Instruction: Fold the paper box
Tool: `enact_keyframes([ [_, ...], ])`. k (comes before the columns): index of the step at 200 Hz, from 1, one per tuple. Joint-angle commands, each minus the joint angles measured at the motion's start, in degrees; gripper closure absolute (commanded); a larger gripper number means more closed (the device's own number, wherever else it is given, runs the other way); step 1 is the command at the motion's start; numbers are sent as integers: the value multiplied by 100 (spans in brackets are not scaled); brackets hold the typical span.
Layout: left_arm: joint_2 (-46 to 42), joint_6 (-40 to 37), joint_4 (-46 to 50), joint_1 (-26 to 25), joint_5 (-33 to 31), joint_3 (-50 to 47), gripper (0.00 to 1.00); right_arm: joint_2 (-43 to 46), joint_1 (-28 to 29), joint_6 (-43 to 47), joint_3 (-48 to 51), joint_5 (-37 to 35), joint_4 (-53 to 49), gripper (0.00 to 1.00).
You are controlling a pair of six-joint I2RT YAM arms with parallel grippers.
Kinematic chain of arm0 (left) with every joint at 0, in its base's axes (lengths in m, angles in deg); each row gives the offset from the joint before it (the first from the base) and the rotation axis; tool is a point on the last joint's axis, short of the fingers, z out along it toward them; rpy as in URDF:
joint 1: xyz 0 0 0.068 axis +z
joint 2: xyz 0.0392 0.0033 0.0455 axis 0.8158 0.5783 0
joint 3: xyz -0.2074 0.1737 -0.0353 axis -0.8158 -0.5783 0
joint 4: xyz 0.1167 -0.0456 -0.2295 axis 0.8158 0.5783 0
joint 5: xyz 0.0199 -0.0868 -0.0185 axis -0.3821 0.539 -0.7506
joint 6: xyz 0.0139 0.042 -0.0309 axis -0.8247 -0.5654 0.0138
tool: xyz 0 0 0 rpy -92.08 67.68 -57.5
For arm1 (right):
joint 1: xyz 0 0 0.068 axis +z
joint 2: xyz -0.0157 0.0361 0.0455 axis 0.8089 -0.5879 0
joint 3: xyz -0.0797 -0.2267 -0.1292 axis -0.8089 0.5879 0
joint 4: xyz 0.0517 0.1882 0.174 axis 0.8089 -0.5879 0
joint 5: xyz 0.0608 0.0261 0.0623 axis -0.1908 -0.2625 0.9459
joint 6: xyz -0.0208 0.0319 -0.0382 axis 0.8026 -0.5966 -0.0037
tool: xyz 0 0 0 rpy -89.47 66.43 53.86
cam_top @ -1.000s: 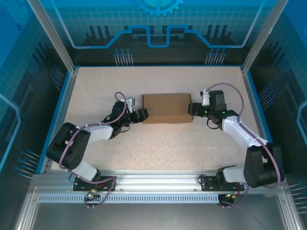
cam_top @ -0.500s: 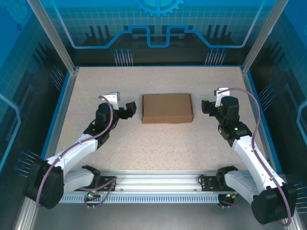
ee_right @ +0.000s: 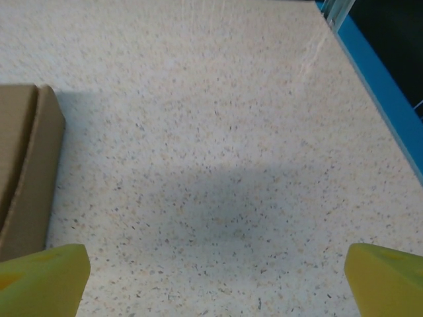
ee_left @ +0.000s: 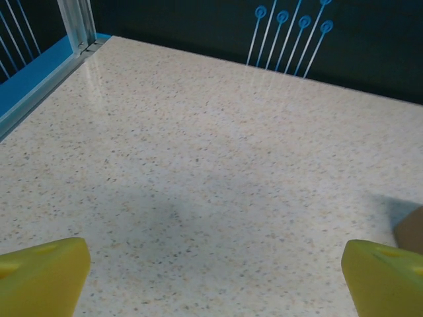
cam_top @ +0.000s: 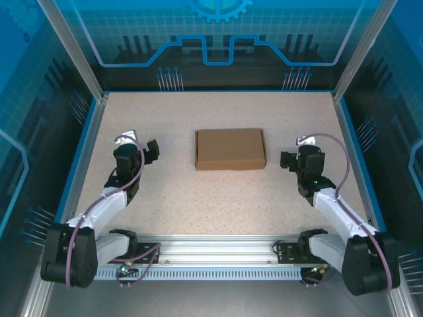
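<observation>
Judging from the overhead view, the paper box was fully formed: a closed, shallow rectangular package with its lid down and no flap standing loose. It lay flat on the worktop. Folding appeared complete. At most, a check that the closing flap was seated remained, and the overhead view was too coarse to confirm that seam.

The left fingers stood wide apart and held nothing. They were positioned to the left of the paper box and clear of it. In the left wrist view, bare worktop lay between them, and what was probably a brown corner of the paper box showed at the right edge. The right fingers stood equally wide and empty, to the right of the paper box and apart from it.

The paper box was plain brown cardboard with a matte surface and straight edges. In the right wrist view, its end wall was separated from the lid's edge by a dark, narrow gap. The worktop was pale, speckled and smooth, with a slight sheen. The fingertips were yellow, blunt and wedge-shaped. A blue border edged the worktop well to the right of the paper box.
</observation>
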Motion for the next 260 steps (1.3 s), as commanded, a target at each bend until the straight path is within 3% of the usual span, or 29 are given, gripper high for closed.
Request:
enact_keyframes([
  [1,409,-397,-408,106,77,-39,1,-356,-74,92,147,-89,921,0],
  [71,1709,-945,-2212,309,1115,-217,1,-1439,-57,639,266,304,2494,0],
  [101,2491,-1002,-3743,427,1454,-602,1,-1458,-69,742,449,534,3042,0],
  [111,2301,-952,-3095,459,1577,-465,1,-1475,-73,711,461,616,3126,0],
  [166,2380,-996,-3282,466,1667,-465,1,-2485,-46,670,698,878,4609,0],
  [260,2377,-1011,-3283,454,1656,-468,1,-2464,-186,555,502,1068,4179,0],
])
